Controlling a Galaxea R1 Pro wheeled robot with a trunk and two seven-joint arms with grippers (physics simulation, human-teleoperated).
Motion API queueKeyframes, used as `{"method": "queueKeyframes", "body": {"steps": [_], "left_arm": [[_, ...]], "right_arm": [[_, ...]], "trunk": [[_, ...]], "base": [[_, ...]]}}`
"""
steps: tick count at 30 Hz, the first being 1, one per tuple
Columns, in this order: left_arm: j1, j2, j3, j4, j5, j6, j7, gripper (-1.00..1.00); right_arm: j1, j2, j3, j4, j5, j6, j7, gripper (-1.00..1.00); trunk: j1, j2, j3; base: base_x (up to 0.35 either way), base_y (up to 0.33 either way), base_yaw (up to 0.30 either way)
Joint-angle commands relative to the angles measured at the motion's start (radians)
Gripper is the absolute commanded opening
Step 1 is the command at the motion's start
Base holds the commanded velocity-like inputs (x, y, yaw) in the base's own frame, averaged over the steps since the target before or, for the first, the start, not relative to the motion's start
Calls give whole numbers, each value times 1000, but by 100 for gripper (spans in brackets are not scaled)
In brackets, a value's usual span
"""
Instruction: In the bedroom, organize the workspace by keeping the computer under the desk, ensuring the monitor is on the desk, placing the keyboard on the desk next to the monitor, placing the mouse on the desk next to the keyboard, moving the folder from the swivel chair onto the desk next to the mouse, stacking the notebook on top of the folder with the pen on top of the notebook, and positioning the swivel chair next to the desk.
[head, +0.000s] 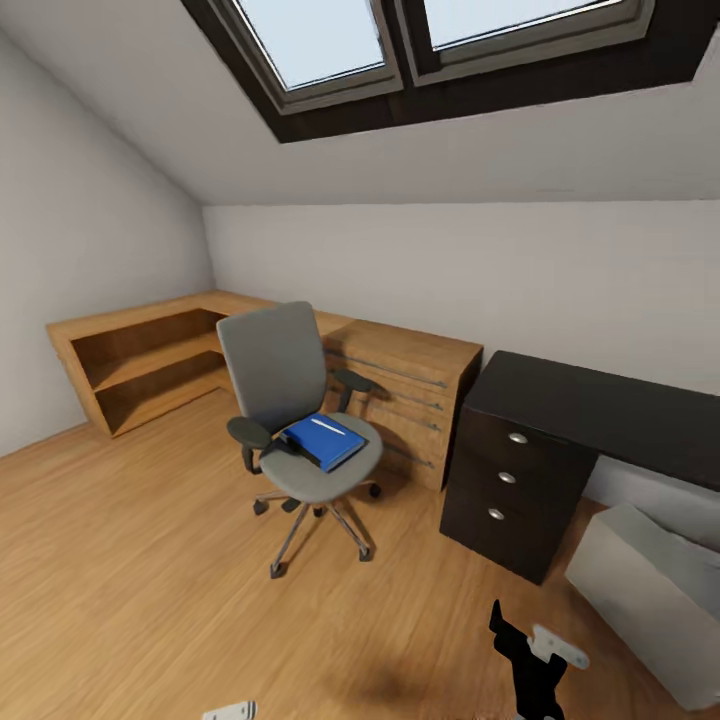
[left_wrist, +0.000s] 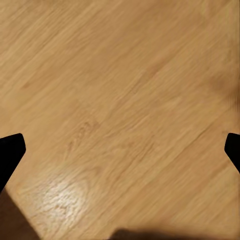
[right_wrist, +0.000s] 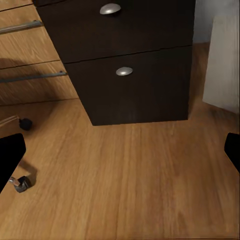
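1. Down at the left, the left gripper is hanging over bare light wood plank floor, jaws spread wide and carrying nothing.
2. The grey upholstered swivel chair is standing well apart from the desk, with the flat bright blue folder lying on its seat and a slim white pen resting on top. Reaching in carelessly could be nudging the casters, rolling the chair off or tipping the pen away.
3. The glossy black desk with its three-drawer unit is sitting to the right, and the light grey-white computer tower beside it.
4. The right gripper is facing the drawers, jaws wide, empty; driving forward risks bumping them.
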Motion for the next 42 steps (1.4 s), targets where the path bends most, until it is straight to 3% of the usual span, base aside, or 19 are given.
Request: {"method": "queueKeyframes", "body": {"steps": [1, 16, 23, 29, 31, 33, 35, 37, 42], "left_arm": [[0, 0, -1, 1, 10, -5, 0, 100], [0, -13, -1, 19, 8, -5, -1, 100], [0, -11, 2, 22, 12, -3, 1, 100], [0, -10, 38, 23, 38, 0, 5, 100], [0, -10, 47, 23, 43, 0, 6, 100], [0, -9, 53, 43, 46, 0, 7, 100], [0, -8, 54, 58, 47, -2, 7, 100], [0, -6, 56, 80, 48, -7, 7, 100], [0, -6, 56, 93, 50, -47, 9, 100]], "right_arm": [[-1, 0, 6, 2, -10, -3, 2, 100], [-1, 2, 7, 3, -9, -3, 3, 100], [-1, 2, 8, 3, -9, -3, 3, 100], [8, 4, 8, 3, -6, -4, 3, 100], [10, 4, 8, 3, 5, -4, 3, 100], [20, 5, 8, 4, 52, -7, 2, 100], [23, 6, 8, 4, 74, -9, 1, 100], [29, 20, 8, 4, 113, -11, 0, 100], [32, 29, 8, 3, 132, -13, 1, 100]], "trunk": [[0, 0, -1], [0, 0, -1], [-27, 49, 21], [-50, 91, 40], [-58, 105, 46], [-65, 119, 54], [-73, 133, 62], [-81, 147, 70], [-100, 182, 93]], "base": [[0, 215, -267], [0, 174, -267], [0, 5, -261], [0, 1, -196], [0, 0, -218], [0, 0, -216], [0, 0, -198], [-4, 0, -157], [-202, 0, -114]]}}
